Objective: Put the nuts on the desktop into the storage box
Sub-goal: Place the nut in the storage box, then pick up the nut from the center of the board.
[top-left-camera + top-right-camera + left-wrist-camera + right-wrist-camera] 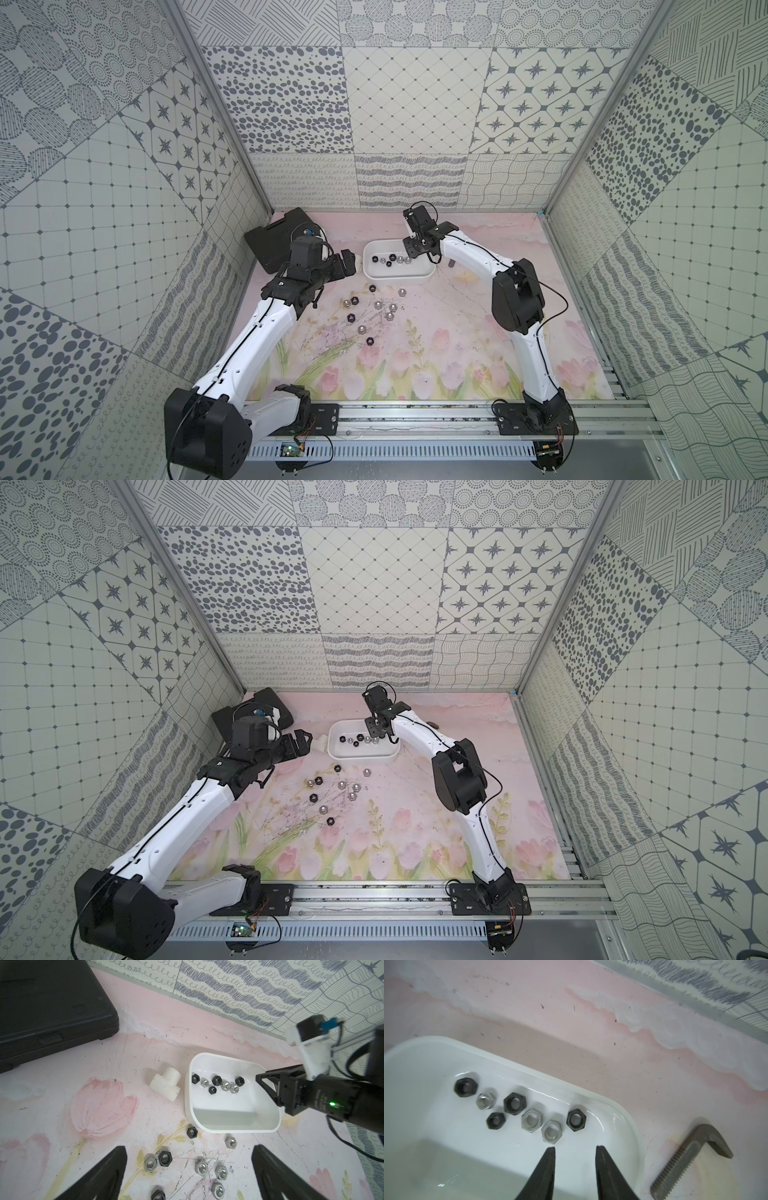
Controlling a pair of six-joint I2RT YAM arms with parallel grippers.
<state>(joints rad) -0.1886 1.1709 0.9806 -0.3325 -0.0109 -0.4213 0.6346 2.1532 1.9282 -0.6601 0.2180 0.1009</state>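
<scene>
1. Black tapered fingers of the right gripper (576,1148) stand parted with nothing between them, hanging over the near end of the storage box (421,1076).
2. Just beyond the tips, 7 nuts (515,1103) lie on the box floor: 4 black and 3 silver, bunched along the far wall.
3. This looks like the release end of a delivery. I judge the task under halfway, since about 10 loose nuts (377,305) lie scattered on the table (457,332) in front of the box.
4. The left gripper (189,1148) is spread wide and empty, poised above that scatter and nearer to it.
5. The next move calls for lining up on 1 nut apart from its neighbours. The silver pairs sit almost touching, so a wide close could trap 2 or flick one away.
6. In both top views the right gripper's tips are hidden under its own wrist.
7. The left wrist view cuts off the nearest nuts.
8. Beside the box, an L-shaped toothed metal piece (691,1159) is too small to identify in the top views.
</scene>
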